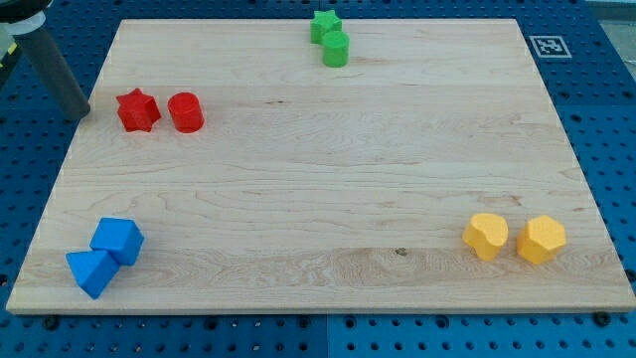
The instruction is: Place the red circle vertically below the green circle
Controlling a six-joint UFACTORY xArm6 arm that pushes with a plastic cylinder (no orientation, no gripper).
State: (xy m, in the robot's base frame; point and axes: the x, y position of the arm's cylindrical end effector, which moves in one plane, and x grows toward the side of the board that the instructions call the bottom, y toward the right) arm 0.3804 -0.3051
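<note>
Operator, take the red cylinder-shaped circle block (186, 112) as your reference point throughout; it lies on the pale wooden board (328, 189) in the board's upper-left part.

Furthest to the view's left of that red circle is the dark straight rod, slanting down from the view's top-left corner. My tip (83, 111) rests at the board's left edge, level with the red circle and apart from it. You have no jaws to check here: the rod carries nothing and grasps nothing, and my tip touches no block.

Between my tip and the red circle sits the red star-shaped block (138, 109), just beside the circle on its left and near my tip, with a small gap on each side.

Well below the red circle, toward the view's bottom-left corner, you will find two blue blocks touching: a blue wedge-like block (90, 271) and a blue cube-like block (119, 240).

To the right of the red circle and higher, at the board's top edge, the green circle block (336, 49) stands touching a green star-shaped block (324, 24) behind it. The red circle is well apart from the green circle, lower and far to its left.

Farthest right and lower, two yellow blocks lie side by side: a heart-shaped one (486, 237) and a hexagonal one.
</note>
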